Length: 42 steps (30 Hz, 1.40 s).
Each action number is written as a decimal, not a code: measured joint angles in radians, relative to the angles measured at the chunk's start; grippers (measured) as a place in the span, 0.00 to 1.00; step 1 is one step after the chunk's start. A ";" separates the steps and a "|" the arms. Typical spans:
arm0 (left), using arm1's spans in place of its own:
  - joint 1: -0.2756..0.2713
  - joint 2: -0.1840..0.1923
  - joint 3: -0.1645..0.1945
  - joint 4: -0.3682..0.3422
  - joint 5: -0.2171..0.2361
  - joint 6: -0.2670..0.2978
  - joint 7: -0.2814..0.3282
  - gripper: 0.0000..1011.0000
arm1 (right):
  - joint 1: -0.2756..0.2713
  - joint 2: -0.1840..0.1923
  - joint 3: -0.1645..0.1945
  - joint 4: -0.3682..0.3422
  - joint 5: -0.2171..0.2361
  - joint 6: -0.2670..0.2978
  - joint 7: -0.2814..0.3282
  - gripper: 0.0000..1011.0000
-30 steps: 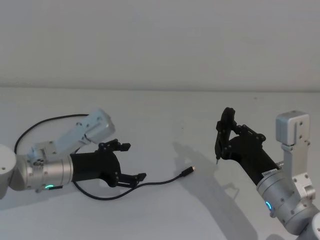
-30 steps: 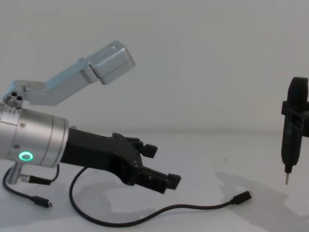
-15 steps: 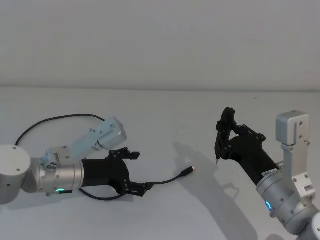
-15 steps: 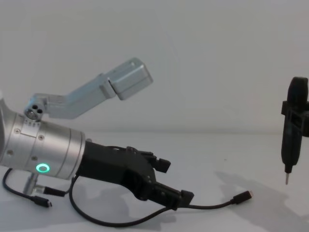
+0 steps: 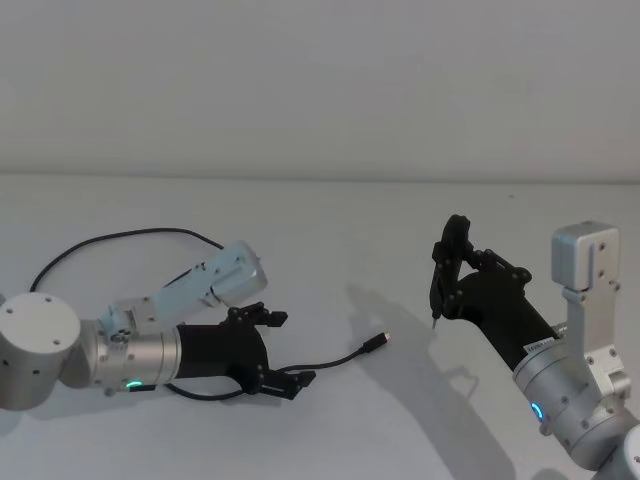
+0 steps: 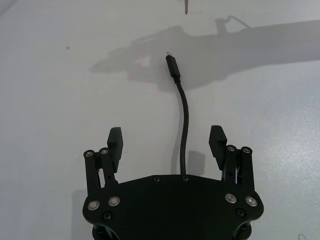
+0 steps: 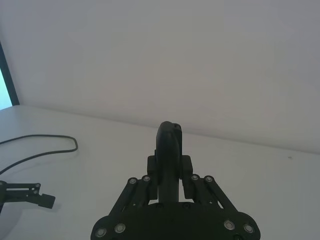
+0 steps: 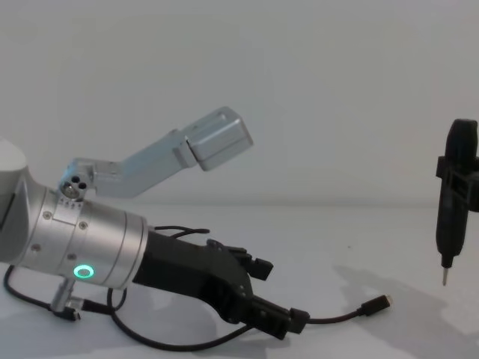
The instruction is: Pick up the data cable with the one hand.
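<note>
A: Where's the cable [image 6: 185, 115] relative to the left claw [image 6: 166, 136]?
B: It's flat on the tabletop [image 5: 330, 225], running lengthwise between the wide-open fingers. Plug [image 6: 172, 67] lies beyond, rightward. Left claw's nearer. Right claw [image 5: 452, 268] is well off right, clamped on a tool [image 5: 438, 285].

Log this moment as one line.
left hand: open, low, astride cable | cable: on table, ungrasped | right hand: raised, shut on tool | next: likely close left hand
</note>
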 joint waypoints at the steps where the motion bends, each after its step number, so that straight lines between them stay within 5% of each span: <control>1: -0.001 -0.001 0.001 0.001 0.000 0.000 0.001 0.99 | 0.000 0.000 0.000 0.000 0.000 0.000 0.000 0.27; 23: -0.003 -0.016 0.011 0.024 0.007 0.020 0.025 0.99 | 0.000 0.000 0.000 0.000 0.000 0.000 0.000 0.27; 32: -0.002 -0.018 0.011 0.026 0.009 0.024 0.029 0.81 | 0.000 0.000 0.000 0.000 0.000 0.000 0.000 0.27; 42: -0.002 -0.018 0.011 0.027 0.010 0.025 0.031 0.49 | 0.000 0.000 0.000 0.000 0.000 0.000 0.000 0.27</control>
